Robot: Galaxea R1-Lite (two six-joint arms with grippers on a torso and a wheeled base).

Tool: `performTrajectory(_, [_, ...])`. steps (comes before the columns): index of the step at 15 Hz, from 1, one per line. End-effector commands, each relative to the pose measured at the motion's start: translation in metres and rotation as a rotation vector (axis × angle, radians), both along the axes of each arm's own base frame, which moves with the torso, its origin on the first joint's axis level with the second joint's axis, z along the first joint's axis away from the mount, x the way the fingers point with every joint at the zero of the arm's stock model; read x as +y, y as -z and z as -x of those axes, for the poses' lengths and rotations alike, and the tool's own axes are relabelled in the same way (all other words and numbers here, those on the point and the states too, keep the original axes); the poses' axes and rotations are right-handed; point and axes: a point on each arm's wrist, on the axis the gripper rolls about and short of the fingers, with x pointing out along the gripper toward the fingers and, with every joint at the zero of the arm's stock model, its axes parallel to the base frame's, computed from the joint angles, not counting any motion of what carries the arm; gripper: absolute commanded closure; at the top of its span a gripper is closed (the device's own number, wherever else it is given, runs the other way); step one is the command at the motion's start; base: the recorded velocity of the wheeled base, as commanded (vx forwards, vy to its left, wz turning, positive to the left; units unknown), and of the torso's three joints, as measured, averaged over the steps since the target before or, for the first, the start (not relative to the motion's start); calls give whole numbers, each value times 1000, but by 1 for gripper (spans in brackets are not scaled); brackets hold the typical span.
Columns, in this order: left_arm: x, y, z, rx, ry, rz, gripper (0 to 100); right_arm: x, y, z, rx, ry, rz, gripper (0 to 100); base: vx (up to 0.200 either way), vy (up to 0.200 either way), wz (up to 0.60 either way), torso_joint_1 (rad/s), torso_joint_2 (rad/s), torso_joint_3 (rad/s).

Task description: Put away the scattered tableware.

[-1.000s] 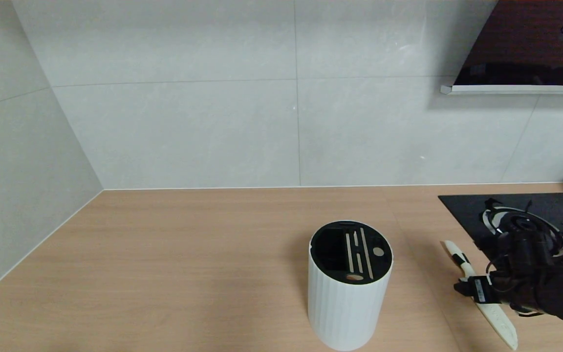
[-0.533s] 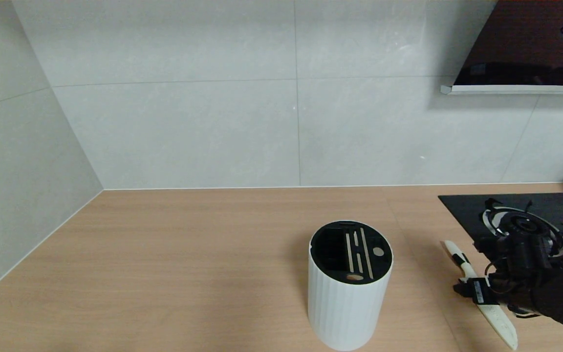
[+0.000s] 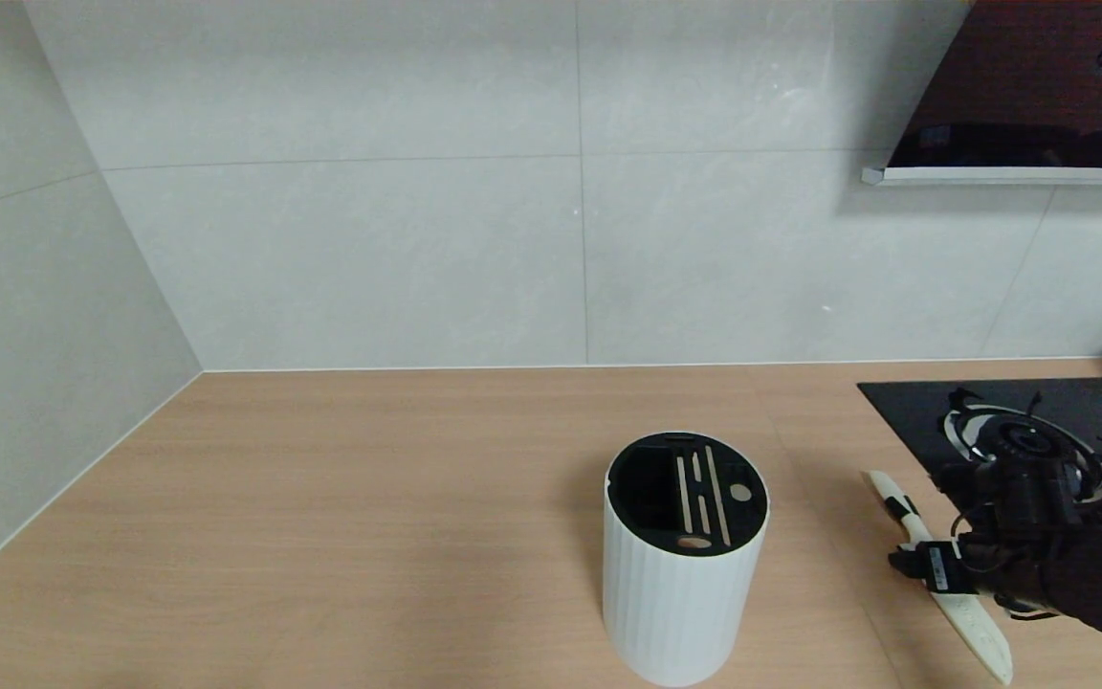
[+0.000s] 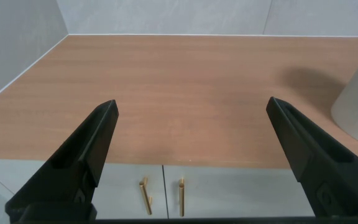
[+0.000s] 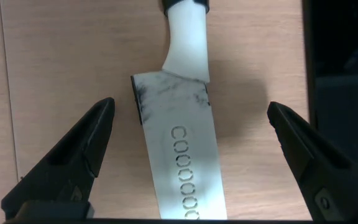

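Two grippers are inspected; both stand with jaws spread wide and nothing between them held.

1. Left gripper [image 4: 188, 158]: is held level in front of the counter [image 3: 369, 498], short of its front edge, well apart from the work.
2. Holder [image 3: 685, 565]: a white ribbed cylinder, upright near the counter's front at about 6 o'clock. Its black top carries narrow slots and one larger opening, and nothing stands in it.
3. Knife [image 3: 977, 627]: lies flat on the counter at 3 to 4 o'clock of the holder, handle toward 11 o'clock and tip toward 5 o'clock, near the front edge.
4. Right gripper [image 3: 929, 565]: sits low over the knife, with one finger on each side of the blade where it meets the handle. No contact can be confirmed.
5. Stove [image 3: 905, 407]: just beside the knife at its 2 o'clock.

Risks, as judged:
- Closing across the blade's width puts the pads on thin edges. The knife may slip or swing tip-down when lifted.
- A blade lying flat leaves little to catch, so the fingers may scrape the counter or push the knife toward the front edge.
- The slots are narrow, and a tilted blade could jam at the top or tip the holder over.
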Motion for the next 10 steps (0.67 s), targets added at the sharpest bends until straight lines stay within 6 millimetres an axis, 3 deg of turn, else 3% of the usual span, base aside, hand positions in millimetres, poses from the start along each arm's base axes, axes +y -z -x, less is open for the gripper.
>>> performTrajectory(1, [0,0,0,0,0,1,0,0,3,0,11,-1,1,100,0,0,0,0,0,0])
performTrajectory(10, [0,0,0,0,0,1,0,0,6,0,23,-2,1,100,0,0,0,0,0,0])
